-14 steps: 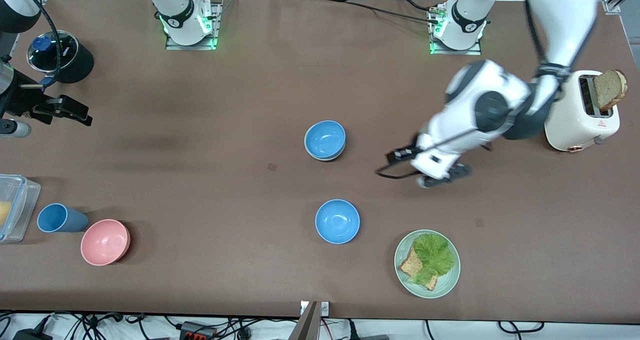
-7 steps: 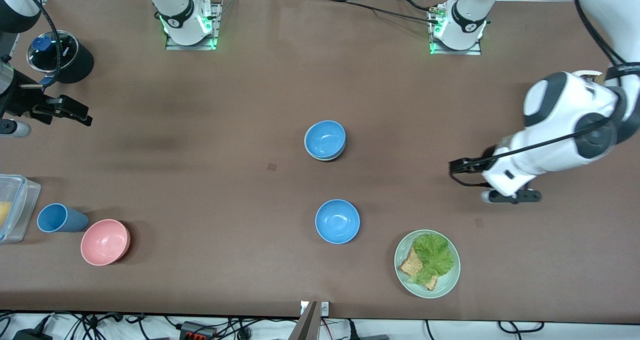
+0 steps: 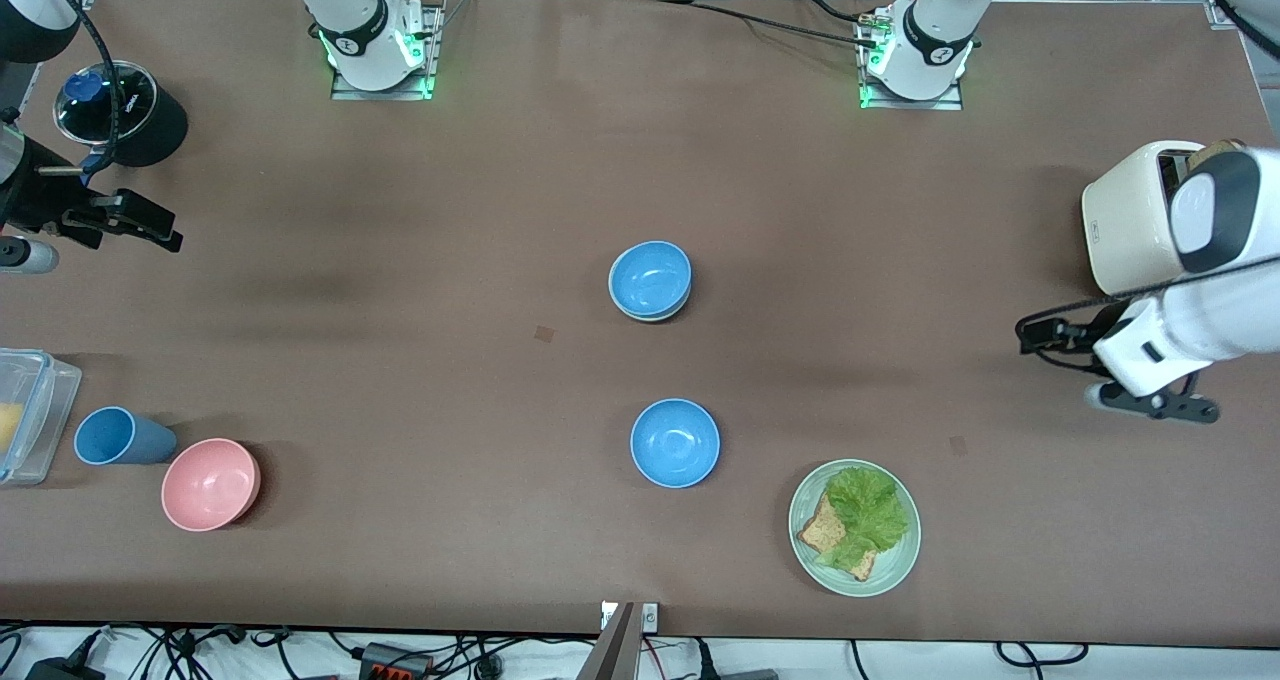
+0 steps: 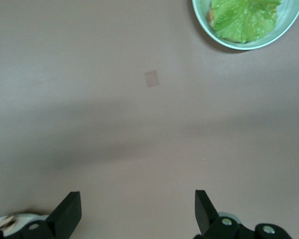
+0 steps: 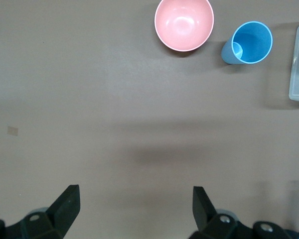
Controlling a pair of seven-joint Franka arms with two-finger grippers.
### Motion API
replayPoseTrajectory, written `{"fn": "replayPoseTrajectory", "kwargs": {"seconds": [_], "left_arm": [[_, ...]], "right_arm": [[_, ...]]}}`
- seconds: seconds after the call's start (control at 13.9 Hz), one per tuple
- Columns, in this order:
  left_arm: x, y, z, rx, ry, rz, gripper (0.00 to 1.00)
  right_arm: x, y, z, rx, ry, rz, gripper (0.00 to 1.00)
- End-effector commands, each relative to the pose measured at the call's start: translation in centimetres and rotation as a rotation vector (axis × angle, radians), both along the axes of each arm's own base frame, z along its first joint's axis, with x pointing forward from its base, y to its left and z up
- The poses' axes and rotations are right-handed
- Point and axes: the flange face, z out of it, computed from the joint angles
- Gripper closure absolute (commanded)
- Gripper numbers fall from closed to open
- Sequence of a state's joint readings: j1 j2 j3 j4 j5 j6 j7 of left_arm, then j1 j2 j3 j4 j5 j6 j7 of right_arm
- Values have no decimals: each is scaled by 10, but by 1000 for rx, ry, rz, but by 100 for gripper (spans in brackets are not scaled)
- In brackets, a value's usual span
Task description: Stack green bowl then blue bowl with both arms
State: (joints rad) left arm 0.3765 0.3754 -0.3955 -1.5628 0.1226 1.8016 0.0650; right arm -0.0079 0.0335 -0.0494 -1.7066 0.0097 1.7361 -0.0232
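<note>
A blue bowl [image 3: 650, 277] sits nested in the green bowl, of which only a pale rim [image 3: 660, 313] shows beneath it, at the table's middle. A second blue bowl [image 3: 675, 442] stands alone, nearer to the front camera. My left gripper [image 3: 1150, 402] is open and empty over bare table near the toaster, well apart from the bowls; in the left wrist view [image 4: 137, 214] nothing is between its fingers. My right gripper [image 3: 140, 222] waits open and empty at the right arm's end of the table; in the right wrist view [image 5: 134, 206] it holds nothing.
A green plate [image 3: 900, 560] with lettuce and bread lies near the front edge, also in the left wrist view [image 4: 284, 30]. A cream toaster [image 3: 1135, 215] stands by the left arm. A pink bowl [image 3: 211, 484], blue cup [image 3: 118, 436], clear container [image 3: 25, 415] and black pot [image 3: 120, 112] are at the right arm's end.
My left arm has swung away from the stacked bowls toward the left arm's end of the table, beside the toaster. The bowls and my right arm have not moved.
</note>
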Motion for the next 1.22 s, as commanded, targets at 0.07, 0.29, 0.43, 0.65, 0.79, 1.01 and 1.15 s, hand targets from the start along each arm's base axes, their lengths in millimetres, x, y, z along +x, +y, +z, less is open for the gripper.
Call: {"fn": "replayPoseTrajectory", "kwargs": {"seconds": [0.07,0.29,0.43,0.65,0.79,1.01,1.15], "left_arm": [[-33,15,78,-9,-34,93,0],[-42,14,125,-23,-4,83,0],[-46,1,142,-25,12,66,0],[-46,5,141,-27,15,75,0],[-46,2,142,-22,13,70,0],[-46,1,141,-22,15,70,0],[-46,3,139,-24,24,71,0]], "right_arm": [[-2,0,5,-12,-2,18,0],[-3,-1,4,-12,1,16,0],[-3,-1,4,-12,3,16,0],[-3,-1,5,-12,1,16,0],[-3,-1,4,-12,3,16,0],[-3,-1,4,-12,4,15,0],[-3,-1,3,-12,6,15,0]]}}
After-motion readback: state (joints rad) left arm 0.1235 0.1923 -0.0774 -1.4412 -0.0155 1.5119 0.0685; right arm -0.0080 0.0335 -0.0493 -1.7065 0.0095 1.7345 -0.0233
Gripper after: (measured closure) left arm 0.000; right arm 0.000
